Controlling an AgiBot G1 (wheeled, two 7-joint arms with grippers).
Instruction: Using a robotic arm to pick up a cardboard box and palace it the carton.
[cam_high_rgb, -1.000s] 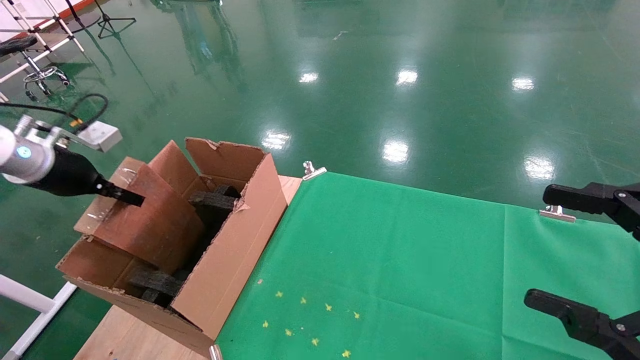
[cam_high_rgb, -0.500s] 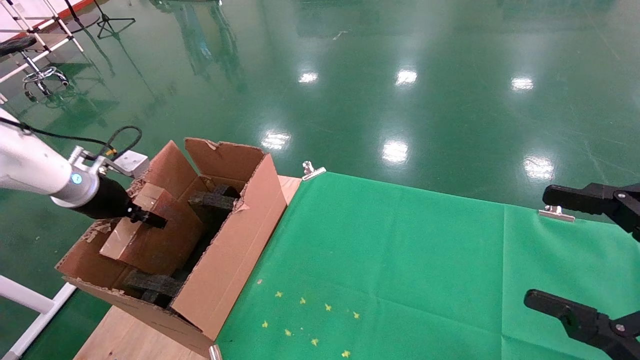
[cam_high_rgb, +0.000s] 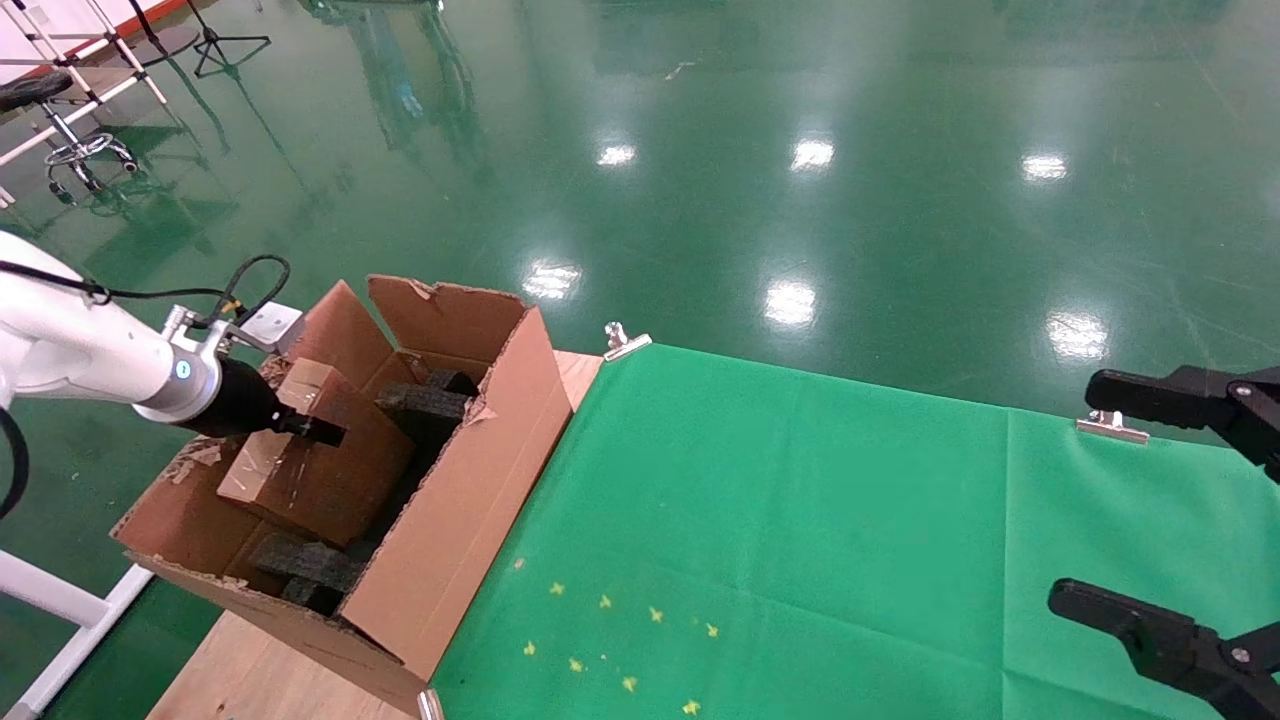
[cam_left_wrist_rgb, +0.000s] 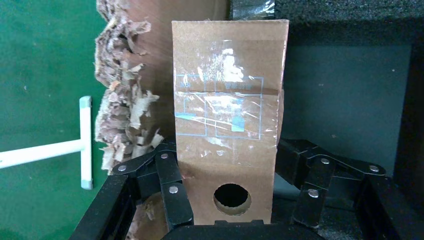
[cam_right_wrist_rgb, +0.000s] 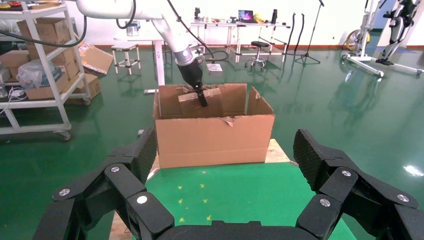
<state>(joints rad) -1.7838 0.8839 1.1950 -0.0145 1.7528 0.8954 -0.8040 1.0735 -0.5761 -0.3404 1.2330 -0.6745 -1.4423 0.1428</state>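
The cardboard box (cam_high_rgb: 320, 470), slim, brown and tape-wrapped, sits tilted inside the carton (cam_high_rgb: 470, 500) at the table's left end. The robotic arm's left gripper (cam_high_rgb: 310, 430) reaches in from the left and is shut on it. In the left wrist view the box (cam_left_wrist_rgb: 227, 100) stands between both black fingers (cam_left_wrist_rgb: 170, 175), its round hole near the palm, with the gripper (cam_left_wrist_rgb: 227, 150) clamped on its sides. Black foam pieces (cam_high_rgb: 425, 400) lie beside and under it. The right wrist view shows the carton (cam_right_wrist_rgb: 215, 140) with the box (cam_right_wrist_rgb: 200, 102) held inside. My right gripper (cam_high_rgb: 1110, 495) hangs open at the right edge.
A green cloth (cam_high_rgb: 800, 520) covers the table, held by metal clips (cam_high_rgb: 625, 340) and marked with small yellow stars (cam_high_rgb: 620, 640). A wooden board (cam_high_rgb: 260, 670) shows under the carton. A white frame rail (cam_high_rgb: 60, 600) stands at the left. Shelves with boxes (cam_right_wrist_rgb: 35, 75) stand far off.
The left arm has lowered the cardboard box further down into the carton, against the foam. The right arm has not moved.
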